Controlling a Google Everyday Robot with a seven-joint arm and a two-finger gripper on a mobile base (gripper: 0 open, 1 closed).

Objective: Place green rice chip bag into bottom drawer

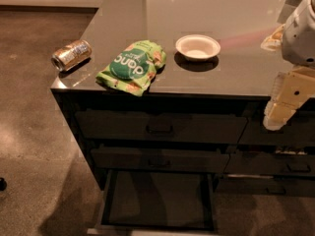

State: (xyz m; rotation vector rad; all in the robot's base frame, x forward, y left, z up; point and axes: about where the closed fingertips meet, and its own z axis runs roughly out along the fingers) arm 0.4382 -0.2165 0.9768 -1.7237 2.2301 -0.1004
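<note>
The green rice chip bag (132, 65) lies flat near the front edge of the grey counter (221, 77), one corner slightly over the edge. The bottom drawer (157, 200) is pulled open below it, and its dark floor holds nothing. My gripper (279, 113) hangs at the right edge of the view, in front of the counter's front edge, far right of the bag and well above the drawer. It holds nothing that I can see.
A shiny gold-silver can (71, 54) lies on its side at the counter's left corner. A white bowl (198, 46) stands right of the bag. Two shut drawers (160, 127) with bar handles sit above the open one. Brown floor lies to the left.
</note>
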